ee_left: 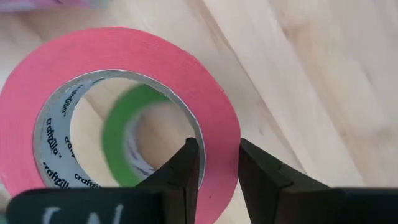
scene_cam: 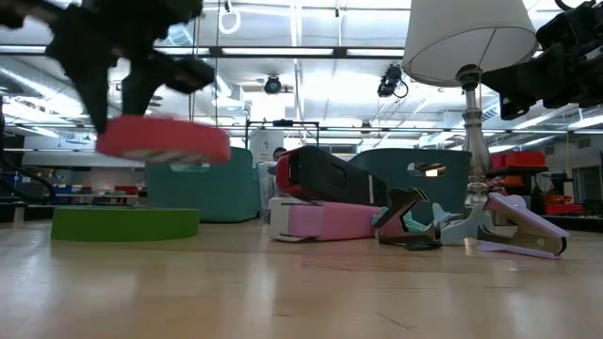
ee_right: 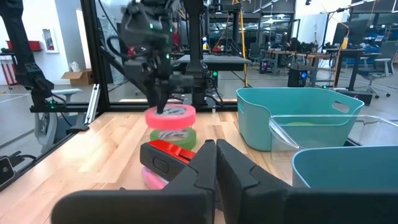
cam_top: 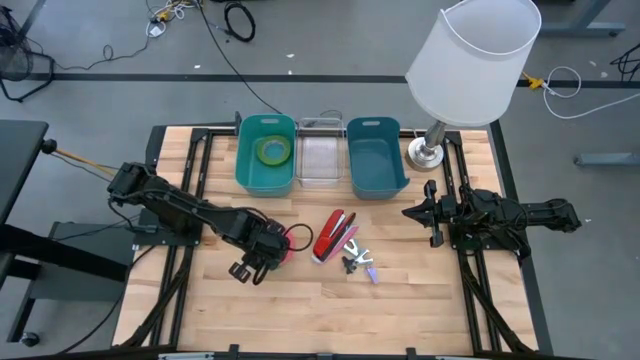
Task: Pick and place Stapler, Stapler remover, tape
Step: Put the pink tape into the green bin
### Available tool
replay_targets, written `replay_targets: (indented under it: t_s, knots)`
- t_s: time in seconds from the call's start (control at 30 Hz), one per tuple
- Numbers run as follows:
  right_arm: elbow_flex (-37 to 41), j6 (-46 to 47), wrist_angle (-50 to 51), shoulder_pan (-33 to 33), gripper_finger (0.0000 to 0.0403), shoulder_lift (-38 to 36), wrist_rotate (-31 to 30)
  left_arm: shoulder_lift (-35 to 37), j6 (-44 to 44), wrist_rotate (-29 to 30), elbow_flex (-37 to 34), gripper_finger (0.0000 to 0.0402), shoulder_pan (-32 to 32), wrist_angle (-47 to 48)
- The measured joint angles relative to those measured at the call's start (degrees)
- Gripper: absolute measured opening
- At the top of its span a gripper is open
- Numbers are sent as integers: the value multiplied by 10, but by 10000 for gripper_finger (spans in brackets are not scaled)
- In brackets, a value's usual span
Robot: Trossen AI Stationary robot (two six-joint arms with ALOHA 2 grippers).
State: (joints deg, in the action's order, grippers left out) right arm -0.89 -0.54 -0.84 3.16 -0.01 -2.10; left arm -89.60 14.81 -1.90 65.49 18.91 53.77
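Note:
A pink tape roll [ee_left: 124,50] hangs above a green tape roll [scene_cam: 124,224] that lies flat on the table, left of centre. My left gripper [ee_left: 217,146] is shut on the pink roll [cam_top: 296,240]. A red stapler [cam_top: 333,236] lies against a pink one [scene_cam: 320,221] at the table's middle. Three stapler removers [cam_top: 358,264] lie just right of them. My right gripper [cam_top: 408,212] waits shut and level at the table's right side, touching nothing. My left gripper pinches the pink roll's wall [ee_left: 214,118], one finger [ee_left: 183,168] inside the ring and the other [ee_left: 258,171] outside it. The fingers come from above, pointing down. The roll [scene_cam: 162,141] hangs nearly flat, lifted clear of the green roll below.
At the far edge stand a teal bin [cam_top: 243,160] holding a green tape roll [cam_top: 272,150], a clear bin [cam_top: 322,160] and another teal bin [cam_top: 375,160]. A white-shaded lamp [cam_top: 470,50] stands at the far right. Bare wood lies along the near edge.

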Motion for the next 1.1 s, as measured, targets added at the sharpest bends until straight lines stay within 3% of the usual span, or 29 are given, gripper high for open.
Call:
replay_targets:
  t_s: [0.3,0.63,1.1]
  knots:
    - [0,0,0,0,16,0,0,0,0,22,109,99,-36,62]
    - [0,0,0,0,16,0,0,0,8,24,200,99,-136,97]
    - [0,0,0,0,16,0,0,0,-7,24,220,99,-284,97]
